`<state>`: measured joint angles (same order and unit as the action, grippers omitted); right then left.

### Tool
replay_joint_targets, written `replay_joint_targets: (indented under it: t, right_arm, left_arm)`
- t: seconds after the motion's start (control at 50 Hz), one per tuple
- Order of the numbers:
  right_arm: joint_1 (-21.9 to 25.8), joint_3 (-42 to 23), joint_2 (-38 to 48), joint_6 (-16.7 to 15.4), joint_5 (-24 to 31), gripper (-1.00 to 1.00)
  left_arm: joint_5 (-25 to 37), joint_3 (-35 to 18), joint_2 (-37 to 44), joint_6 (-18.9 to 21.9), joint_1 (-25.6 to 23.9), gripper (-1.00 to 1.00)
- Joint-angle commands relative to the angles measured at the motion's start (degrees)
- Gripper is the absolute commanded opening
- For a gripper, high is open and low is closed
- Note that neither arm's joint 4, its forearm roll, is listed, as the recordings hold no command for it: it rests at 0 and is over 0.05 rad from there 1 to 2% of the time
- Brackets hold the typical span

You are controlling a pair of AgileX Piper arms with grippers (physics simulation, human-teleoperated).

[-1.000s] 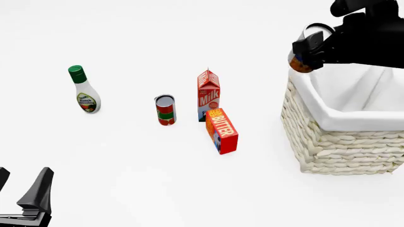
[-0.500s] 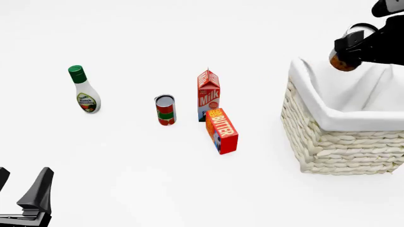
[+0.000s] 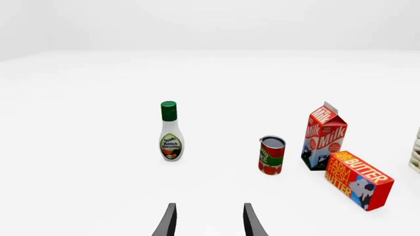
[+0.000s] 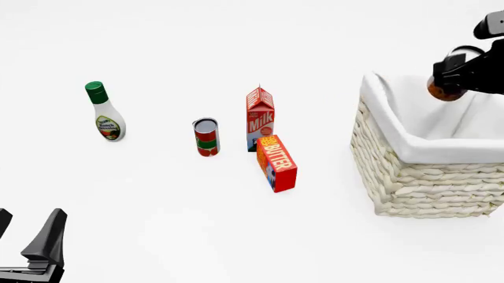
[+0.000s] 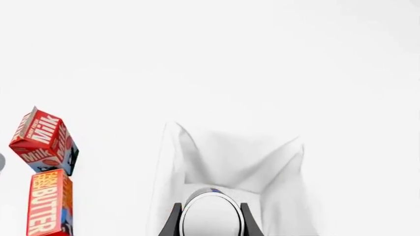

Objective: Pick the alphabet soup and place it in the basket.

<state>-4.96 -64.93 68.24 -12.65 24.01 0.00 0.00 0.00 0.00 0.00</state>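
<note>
My right gripper (image 4: pixel 450 79) is shut on the alphabet soup (image 4: pixel 442 89) and holds it in the air over the basket (image 4: pixel 409 177), above the white cloth lining. In the right wrist view the can's silver-white top (image 5: pixel 210 219) sits between my two fingers (image 5: pixel 172 223), with the lined basket opening (image 5: pixel 229 162) below it. My left gripper (image 4: pixel 23 244) is open and empty at the near left of the table; its two fingertips (image 3: pixel 169 221) show in the left wrist view.
A ranch dressing bottle (image 4: pixel 105 112) stands at the left. A red-and-green labelled can (image 4: pixel 206 137), a milk carton (image 4: pixel 260 118) and a butter box (image 4: pixel 277 163) stand in the middle, left of the basket. They also show in the left wrist view.
My right gripper has carried the alphabet soup to the right, from the basket's far left corner to above its inside. The left arm has not moved.
</note>
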Motion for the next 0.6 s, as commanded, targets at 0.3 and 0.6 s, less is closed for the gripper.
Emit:
replay_joint_targets:
  t: [0.3, 0.6]
  right_arm:
    - [-1.24, 0.52, 3.16, 0.53, -3.17, -1.00]
    - [-2.90, -1.61, 6.98, -0.01, -5.00, -1.00]
  left_arm:
    - [0.00, 0.00, 0.00, 0.00, 0.00, 1.00]
    - [0.00, 0.00, 0.00, 0.00, 0.00, 1.00]
